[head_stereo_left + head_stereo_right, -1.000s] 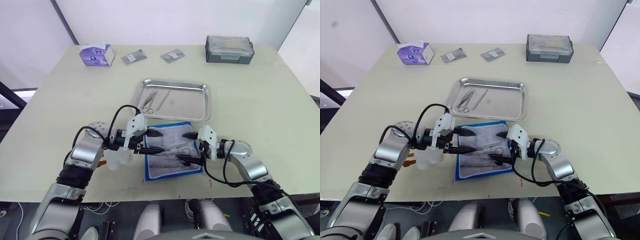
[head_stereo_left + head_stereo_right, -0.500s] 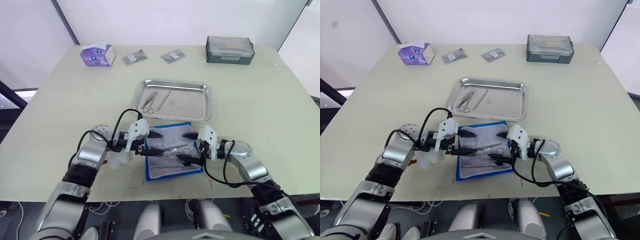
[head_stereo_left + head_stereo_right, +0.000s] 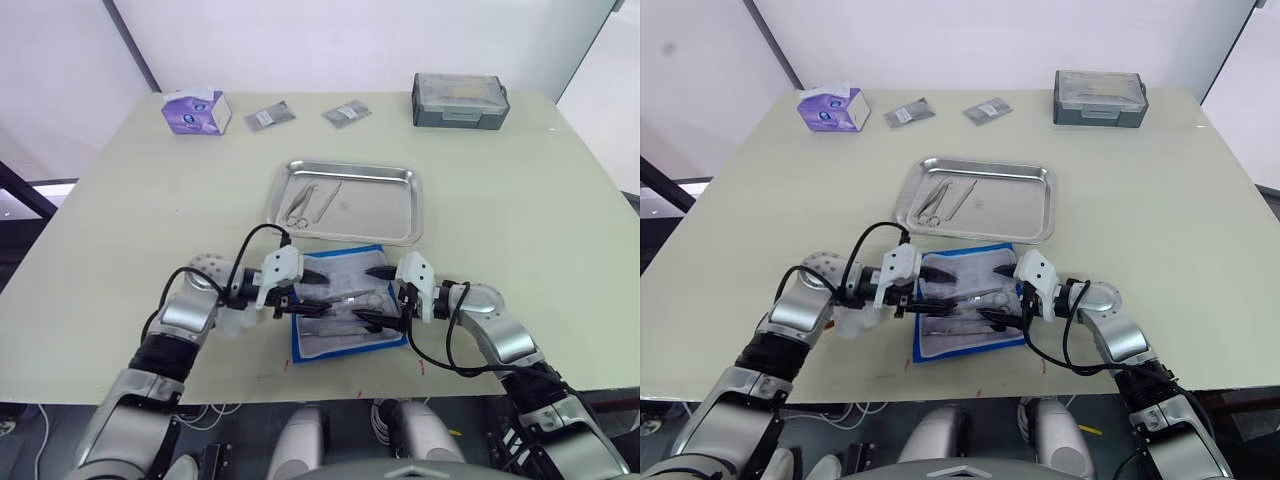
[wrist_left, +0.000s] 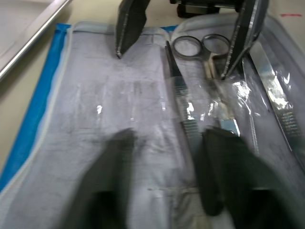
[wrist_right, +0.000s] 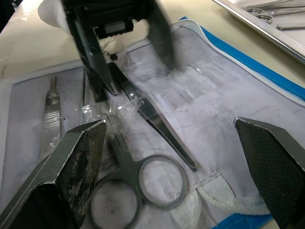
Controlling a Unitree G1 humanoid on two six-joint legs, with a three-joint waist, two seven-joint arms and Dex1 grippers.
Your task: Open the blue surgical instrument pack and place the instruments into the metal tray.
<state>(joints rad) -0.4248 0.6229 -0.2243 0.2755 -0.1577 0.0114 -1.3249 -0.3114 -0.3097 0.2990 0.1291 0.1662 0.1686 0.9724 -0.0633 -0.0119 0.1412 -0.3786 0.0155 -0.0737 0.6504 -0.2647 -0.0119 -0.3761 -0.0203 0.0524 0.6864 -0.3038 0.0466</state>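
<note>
Looking at your flat blue fold-over instrument pack (image 3: 345, 310), it's lying open on the pale bench (image 3: 520, 190), just in front of the shallow shiny steel tray (image 3: 395, 205), which already has a couple of slim tools in it. Both your left claw (image 3: 318, 297) and right claw (image 3: 372, 295) hang spread over the clear pocket lining. The silvery ring-handled scissors (image 5: 138, 179) look stiff and light but probably slippery under that floppy film, so I'd pinch the shank near the rings.
</note>
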